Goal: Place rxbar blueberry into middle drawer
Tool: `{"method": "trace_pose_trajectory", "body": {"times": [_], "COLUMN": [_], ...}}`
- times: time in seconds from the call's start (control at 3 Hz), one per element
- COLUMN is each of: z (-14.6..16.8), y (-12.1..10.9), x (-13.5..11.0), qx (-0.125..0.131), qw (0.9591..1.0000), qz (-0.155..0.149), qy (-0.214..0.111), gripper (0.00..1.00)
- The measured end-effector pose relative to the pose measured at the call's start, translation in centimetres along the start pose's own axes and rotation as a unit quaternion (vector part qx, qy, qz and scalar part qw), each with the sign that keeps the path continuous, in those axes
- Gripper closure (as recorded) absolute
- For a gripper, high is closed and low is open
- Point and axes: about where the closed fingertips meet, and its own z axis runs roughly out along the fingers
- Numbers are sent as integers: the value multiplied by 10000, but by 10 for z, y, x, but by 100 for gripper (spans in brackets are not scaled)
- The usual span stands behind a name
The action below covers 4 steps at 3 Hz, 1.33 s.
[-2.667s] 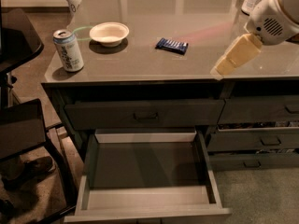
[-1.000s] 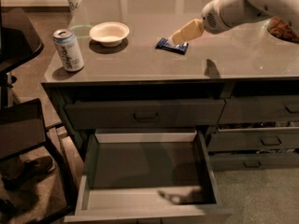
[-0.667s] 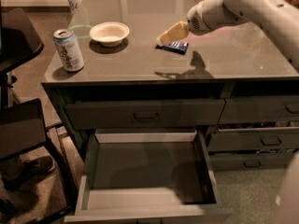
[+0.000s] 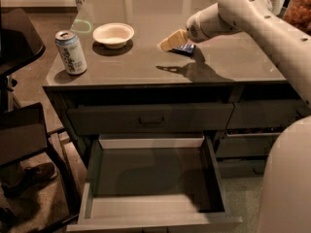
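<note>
The rxbar blueberry (image 4: 185, 48), a small dark blue bar, lies on the grey counter top (image 4: 146, 64), mostly covered by my gripper. My gripper (image 4: 170, 41), with pale yellow fingers, comes in from the right and sits right over the bar's left end. The middle drawer (image 4: 153, 178) is pulled open below the counter, and its grey floor is bare.
A white-and-blue soda can (image 4: 71, 52) stands at the counter's left front. A white bowl (image 4: 113, 34) sits behind it. A shut drawer with a handle (image 4: 150, 119) is above the open one. Narrower drawers (image 4: 257, 115) are at the right. A dark chair (image 4: 24, 130) stands at left.
My arm has swung left from the counter's right side to the bar, and the gripper has come down over the bar. The bar, can and bowl have not moved.
</note>
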Motion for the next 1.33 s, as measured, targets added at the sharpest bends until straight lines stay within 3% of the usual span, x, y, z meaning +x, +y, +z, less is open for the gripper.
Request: {"method": "trace_pose_trajectory", "body": {"times": [0.33,0.67,1.33], "z": [8,13,18], "y": [-10,-27,-44], "x": [12,25,38], "qx": [-58,52,189], "qw": [10000,9998,9991], "qz": [32,112,204], "qy": [-63,-128,-316], "gripper": [0,0,25]}}
